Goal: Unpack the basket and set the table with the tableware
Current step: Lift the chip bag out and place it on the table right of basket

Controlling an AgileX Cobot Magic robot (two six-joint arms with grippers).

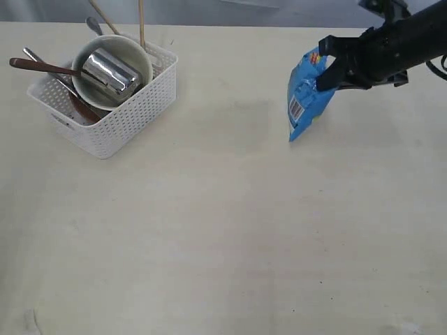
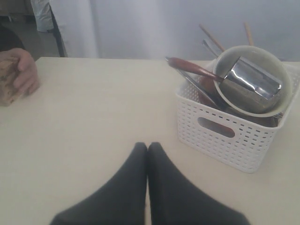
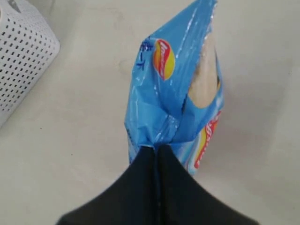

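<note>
**Packet in the right jaws, basket not yet unpacked**

Near, lower part of the exterior view: the table (image 1: 223, 244) is bare, with nothing laid out.

The left gripper (image 2: 147, 146) shows only in its own wrist view. Its fingers are pressed together on nothing, high over the tabletop and pointing toward the basket's handle side. It looks parked and waiting.

Upper right: the right gripper (image 1: 325, 75) is pinched tight on the crimped top of the blue snack packet (image 1: 306, 101), which hangs tilted beneath it. I cannot tell whether its lower corner touches the table. The arm enters from the upper right corner, wrist angled down and left. My read is that the packet isn't tableware, so it is gripped by the seam to be carried aside.

Far, upper left: the basket (image 1: 133, 115) holds all the tableware. The cup (image 1: 110, 72) lies on its side inside the bowl (image 1: 138, 54), the spoon (image 1: 35, 65) leans over the rim, and the chopsticks (image 1: 141, 21) stick up behind. They look nested for packing.
</note>
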